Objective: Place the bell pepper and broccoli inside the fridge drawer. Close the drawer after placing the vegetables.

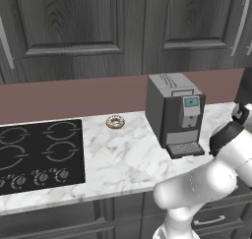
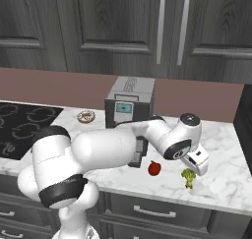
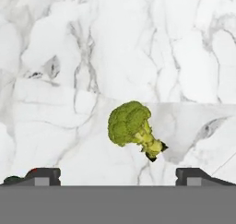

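A white marble table runs beneath dark wood cabinets. From the left: a black cooktop, a frosted doughnut, then a grey coffee machine against the back wall. Right of the machine, near the table's front edge, the red bell pepper sits just left of the broccoli, the two apart. The tool hangs directly over the broccoli, fingers spread wide and holding nothing. In the hand view the broccoli lies on its side between the fingertips, untouched, stem pointing lower right.
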Tool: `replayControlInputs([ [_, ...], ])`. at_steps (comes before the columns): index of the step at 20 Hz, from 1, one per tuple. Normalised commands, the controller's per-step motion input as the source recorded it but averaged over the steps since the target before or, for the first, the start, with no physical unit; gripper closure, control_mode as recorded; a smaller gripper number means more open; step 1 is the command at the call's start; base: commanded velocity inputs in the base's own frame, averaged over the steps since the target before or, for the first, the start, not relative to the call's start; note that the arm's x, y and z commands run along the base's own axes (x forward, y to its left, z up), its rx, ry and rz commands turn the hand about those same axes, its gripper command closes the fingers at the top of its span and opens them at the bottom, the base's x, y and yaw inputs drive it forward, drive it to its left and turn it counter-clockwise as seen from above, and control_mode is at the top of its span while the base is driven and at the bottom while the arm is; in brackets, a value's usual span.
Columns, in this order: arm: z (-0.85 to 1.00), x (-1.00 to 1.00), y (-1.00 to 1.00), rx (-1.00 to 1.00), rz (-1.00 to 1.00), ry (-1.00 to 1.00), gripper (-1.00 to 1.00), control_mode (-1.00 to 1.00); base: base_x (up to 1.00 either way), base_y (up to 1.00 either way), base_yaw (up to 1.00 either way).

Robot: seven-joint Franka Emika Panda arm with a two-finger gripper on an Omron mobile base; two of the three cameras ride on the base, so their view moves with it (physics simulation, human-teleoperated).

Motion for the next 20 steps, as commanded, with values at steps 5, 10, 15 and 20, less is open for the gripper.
replayControlInputs([
  [5, -0.43, -0.03, -0.24, 0.03, 0.06, -0.02, -1.0, -1.0, 0.0, 0.0, 0.0],
  [10, -0.33, 0.0, 0.0, 0.0, 0.15, -0.05, -1.0, -1.0, 0.0, 0.0, 0.0],
  [15, -0.19, 0.0, 0.0, 0.0, 0.15, -0.03, -1.0, -1.0, 0.0, 0.0, 0.0],
  [20, -0.16, 0.0, 0.07, 0.0, 0.11, 0.0, -1.0, -1.0, 0.0, 0.0, 0.0],
])
